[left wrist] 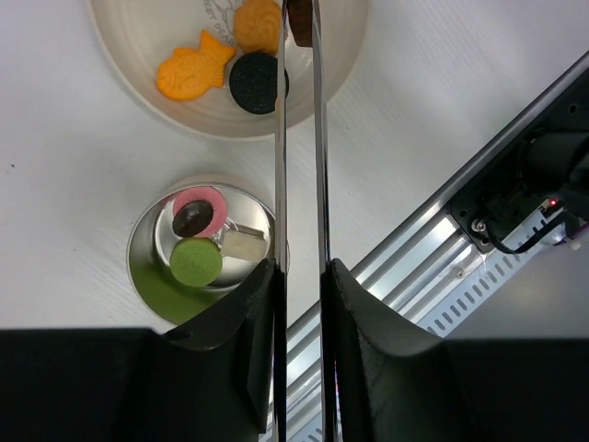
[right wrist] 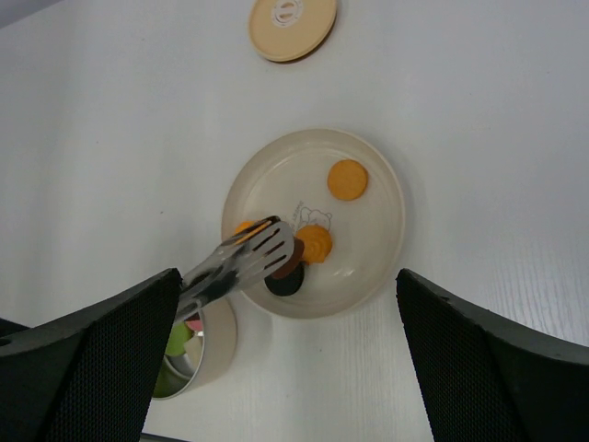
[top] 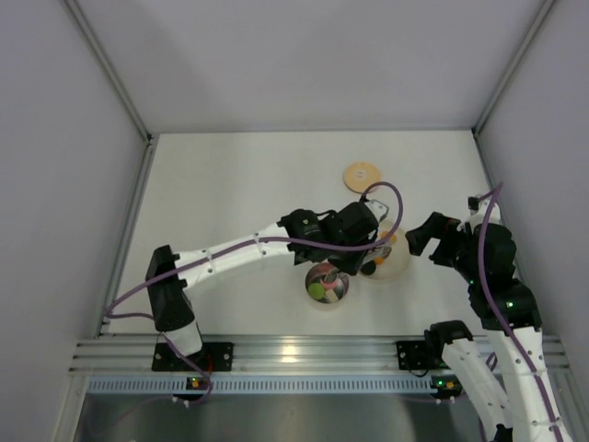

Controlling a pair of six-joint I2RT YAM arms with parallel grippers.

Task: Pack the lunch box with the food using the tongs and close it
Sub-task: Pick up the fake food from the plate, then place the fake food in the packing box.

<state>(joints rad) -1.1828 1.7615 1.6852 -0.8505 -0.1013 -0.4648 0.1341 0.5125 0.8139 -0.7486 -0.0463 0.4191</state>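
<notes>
Left hand point(left wrist: 299, 285) clamped on tongs point(left wrist: 296, 138), tips pinching brown bit point(left wrist: 299, 20) over plate point(right wrist: 368, 239). Bit looks light and probs crumbly, so squeeze gently. Slick springy steel, best held mid-arm. Box point(left wrist: 138, 239) just beside plate, part full. Lid point(right wrist: 293, 26) beyond plate. Right hand point(right wrist: 290, 368) spread wide, empty.

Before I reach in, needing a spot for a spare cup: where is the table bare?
Bare: the far-left table, bordered by the left arm, left wall and wooden lid. Crowded: around the plate, lunch box and tongs.

Left wrist view: plate point(left wrist: 129, 37) and tongs point(left wrist: 280, 138) tips cut off at top edge. Overhead: left arm point(top: 235, 250) hides part of plate.
</notes>
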